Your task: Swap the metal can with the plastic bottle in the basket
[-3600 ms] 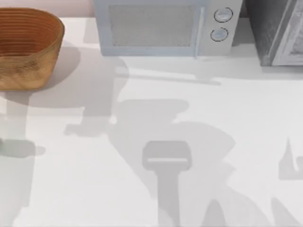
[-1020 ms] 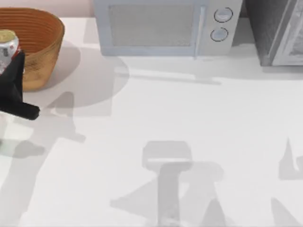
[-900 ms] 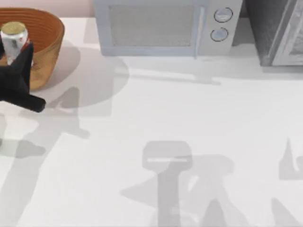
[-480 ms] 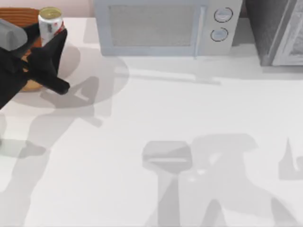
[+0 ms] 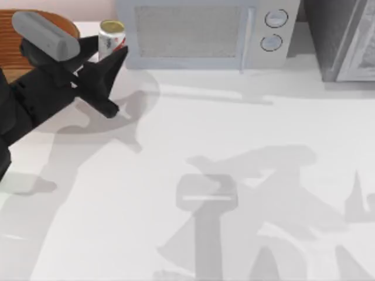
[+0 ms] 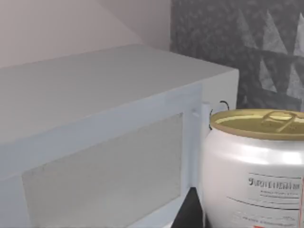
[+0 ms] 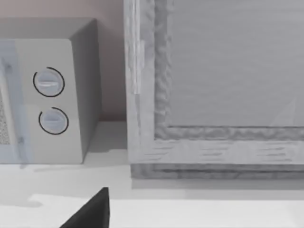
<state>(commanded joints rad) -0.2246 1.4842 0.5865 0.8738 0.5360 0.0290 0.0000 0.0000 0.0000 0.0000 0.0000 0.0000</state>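
Observation:
My left gripper [image 5: 108, 48] is shut on the metal can [image 5: 111, 34], a white can with a red label and a dull gold top. It holds the can upright in the air, just right of the basket [image 5: 9, 26] and in front of the microwave's left corner. My black left arm covers much of the orange-brown wicker basket at the back left. In the left wrist view the metal can [image 6: 254, 171] is close up beside the microwave [image 6: 95, 142]. The plastic bottle is out of view. A dark part of my right gripper [image 7: 90, 213] faces the back right corner.
A pale grey microwave [image 5: 199, 32] with two round knobs [image 5: 275, 19] stands along the back edge. A dark grey cabinet [image 5: 345, 38] is at the back right. The white tabletop [image 5: 234, 134] stretches open in the middle and front.
My left gripper has carried the metal can rightward and toward the back, from over the basket to beside the microwave's left corner. More of the arm has come into the top view.

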